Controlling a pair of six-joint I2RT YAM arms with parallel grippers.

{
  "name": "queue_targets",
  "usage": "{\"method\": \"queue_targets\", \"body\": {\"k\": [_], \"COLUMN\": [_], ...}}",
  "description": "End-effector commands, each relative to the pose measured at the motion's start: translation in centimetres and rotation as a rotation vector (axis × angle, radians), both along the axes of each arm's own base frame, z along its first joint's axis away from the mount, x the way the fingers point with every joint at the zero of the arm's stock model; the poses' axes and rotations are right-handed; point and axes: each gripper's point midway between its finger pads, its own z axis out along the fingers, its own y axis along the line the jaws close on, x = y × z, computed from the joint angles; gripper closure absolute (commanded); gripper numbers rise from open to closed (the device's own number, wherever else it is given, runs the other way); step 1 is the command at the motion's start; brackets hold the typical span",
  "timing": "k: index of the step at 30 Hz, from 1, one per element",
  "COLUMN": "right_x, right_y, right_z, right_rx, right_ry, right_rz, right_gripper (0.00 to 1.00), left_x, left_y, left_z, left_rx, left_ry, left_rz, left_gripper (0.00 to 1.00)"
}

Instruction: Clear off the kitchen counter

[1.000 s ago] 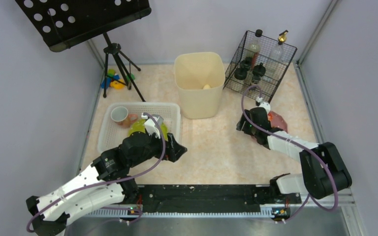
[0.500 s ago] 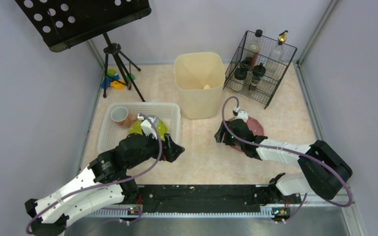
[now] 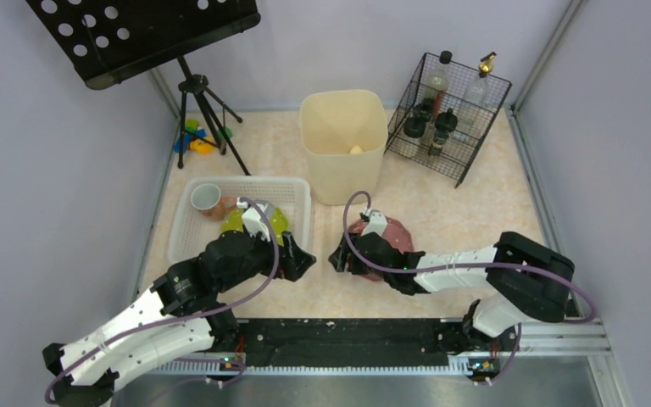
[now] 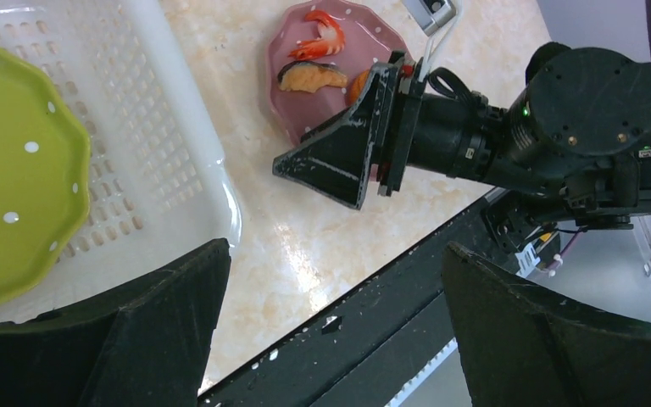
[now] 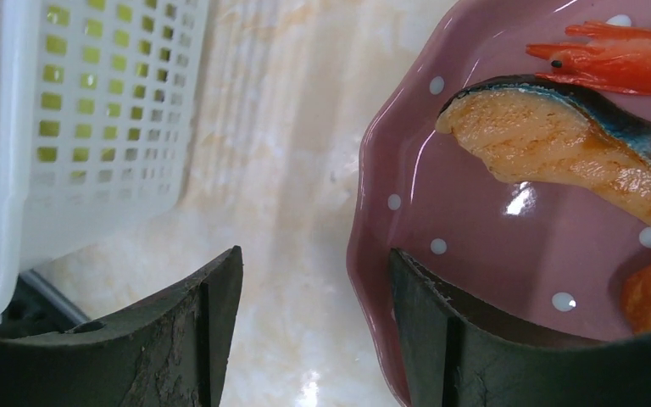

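The kitchen counter (image 3: 466, 229) is glossy beige-pink marble. A pink dotted plate (image 3: 396, 232) holding salmon (image 5: 559, 153) and shrimp (image 5: 619, 55) lies on it at centre. My right gripper (image 3: 339, 257) is open at the plate's left rim: one finger rests inside the plate (image 5: 509, 229), the other over bare counter, in the right wrist view (image 5: 315, 254). My left gripper (image 3: 301, 259) is open and empty above the counter by the white basket's (image 3: 246, 182) front right corner. The left wrist view (image 4: 335, 248) shows the plate (image 4: 305, 85) and the basket (image 4: 195, 153).
The basket holds a green dotted plate (image 3: 275, 222) and a cup (image 3: 206, 197). A beige bin (image 3: 343, 157) stands at back centre and a wire rack of bottles (image 3: 447, 114) at back right. A music-stand tripod (image 3: 199, 93) and toys (image 3: 195, 140) are back left. A black rail (image 3: 347, 335) runs along the front.
My right gripper has slid leftward across the counter, and the pink plate has moved with it toward the basket. The left arm has barely moved.
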Motion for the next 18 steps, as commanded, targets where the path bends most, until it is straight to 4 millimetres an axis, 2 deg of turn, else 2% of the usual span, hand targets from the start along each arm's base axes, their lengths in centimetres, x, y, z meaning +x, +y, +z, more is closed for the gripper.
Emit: {"method": "queue_targets", "body": {"k": [1, 4, 8, 9, 13, 18], "right_x": [-5.0, -4.4, -3.0, -2.9, -2.1, -1.6], "right_y": [-0.6, -0.7, -3.5, -4.5, -9.0, -15.2], "right_z": [-4.1, -1.9, 2.4, 2.7, 6.2, 7.0], "right_rx": [-0.112, -0.089, -0.108, -0.135, -0.163, -0.234], "right_ry": [0.164, 0.112, 0.003, -0.011, -0.109, -0.148], "right_rz": [0.087, 0.080, -0.004, -0.021, -0.137, -0.313], "right_gripper": [0.36, 0.36, 0.35, 0.35, 0.35, 0.33], "left_x": [0.2, 0.0, 0.0, -0.1, -0.1, -0.3], "left_y": [-0.1, -0.5, -1.1, -1.3, -2.6, -4.9], "left_z": [1.6, 1.0, -0.1, -0.1, -0.9, -2.9], "left_rx": [-0.044, -0.054, -0.054, -0.059, -0.078, -0.060], "left_ry": [-0.016, 0.008, 0.047, 0.053, 0.092, 0.186], "left_rz": [0.016, 0.004, 0.004, -0.002, -0.024, -0.077], "left_gripper": [0.01, 0.01, 0.01, 0.01, 0.02, 0.07]}}
